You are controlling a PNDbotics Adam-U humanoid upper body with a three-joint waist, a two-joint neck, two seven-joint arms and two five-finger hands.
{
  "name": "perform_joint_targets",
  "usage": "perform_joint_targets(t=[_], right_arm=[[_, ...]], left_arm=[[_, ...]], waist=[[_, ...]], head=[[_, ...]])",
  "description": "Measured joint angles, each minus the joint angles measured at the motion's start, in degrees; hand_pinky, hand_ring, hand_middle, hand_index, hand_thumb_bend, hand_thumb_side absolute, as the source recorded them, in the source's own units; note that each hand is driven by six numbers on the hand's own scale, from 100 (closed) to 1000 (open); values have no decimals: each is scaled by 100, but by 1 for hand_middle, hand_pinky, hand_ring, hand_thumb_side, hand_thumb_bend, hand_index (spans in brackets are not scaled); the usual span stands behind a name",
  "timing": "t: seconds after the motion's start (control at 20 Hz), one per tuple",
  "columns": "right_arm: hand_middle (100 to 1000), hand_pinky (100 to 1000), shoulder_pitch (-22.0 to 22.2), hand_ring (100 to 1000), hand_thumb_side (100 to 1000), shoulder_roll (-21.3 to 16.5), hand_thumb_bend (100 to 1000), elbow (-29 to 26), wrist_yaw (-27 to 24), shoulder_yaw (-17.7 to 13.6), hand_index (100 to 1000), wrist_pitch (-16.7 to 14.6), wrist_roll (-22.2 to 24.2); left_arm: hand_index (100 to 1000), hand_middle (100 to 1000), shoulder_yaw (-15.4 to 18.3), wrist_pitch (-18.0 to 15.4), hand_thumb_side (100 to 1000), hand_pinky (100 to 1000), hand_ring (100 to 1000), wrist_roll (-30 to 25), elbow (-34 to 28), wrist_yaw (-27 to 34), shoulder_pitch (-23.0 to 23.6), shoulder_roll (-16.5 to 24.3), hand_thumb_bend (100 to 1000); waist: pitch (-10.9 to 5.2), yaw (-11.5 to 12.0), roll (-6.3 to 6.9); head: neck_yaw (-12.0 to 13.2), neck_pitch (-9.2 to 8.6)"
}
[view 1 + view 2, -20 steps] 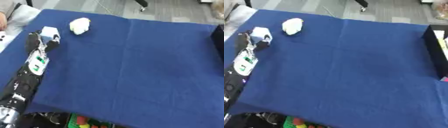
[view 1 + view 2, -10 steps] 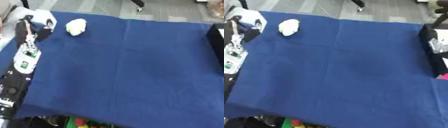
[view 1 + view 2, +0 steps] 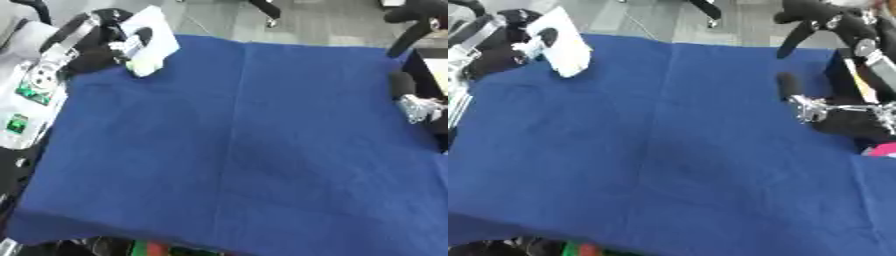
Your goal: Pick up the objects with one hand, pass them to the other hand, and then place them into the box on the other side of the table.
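Light blue object (image 3: 149, 42) clamped in left hand (image 3: 101, 40), right hand (image 3: 833, 107) waiting with fingers spread; could drop if released early mid-pass.

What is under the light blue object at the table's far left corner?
The blue cloth lies under the light blue object's lower end. The left hand grips it from the left, fingers curled on it. What the object and hand cover beneath cannot be seen.
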Motion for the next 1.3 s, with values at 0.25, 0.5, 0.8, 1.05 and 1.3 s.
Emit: perform_joint_targets(t=[0.25, 0.5, 0.8, 1.05, 1.3], right_arm=[[599, 891, -120, 850, 100, 305, 100, -28, -23, 319, 987, -303, 306], [669, 883, -148, 875, 100, 504, 100, -28, 24, 499, 1000, -510, 506], [796, 889, -148, 940, 100, 673, 100, -32, 451, 584, 1000, -662, 624], [871, 912, -148, 1000, 100, 760, 100, -68, 996, 620, 1000, -727, 545], [914, 940, -198, 1000, 100, 828, 155, -84, 1450, 698, 1000, -806, 394]], left_arm=[[591, 276, -495, 91, 637, 740, 426, -1025, -199, 520, -216, -38, 100], [593, 279, -808, 287, 661, 741, 428, -1553, -307, 816, -378, -196, 100], [594, 281, -1011, 506, 674, 741, 429, -1823, -490, 973, -481, -363, 100], [593, 281, -1107, 688, 682, 741, 429, -1842, -614, 999, -508, -460, 100], [592, 282, -1185, 842, 688, 741, 429, -1839, -690, 1030, -555, -556, 100]], waist=[[0, -3, 5], [1, -13, 12], [2, -25, 24], [4, -31, 26], [6, -18, 26]], head=[[-34, 2], [-49, 5], [-61, 40], [-78, 50], [-94, 55]])
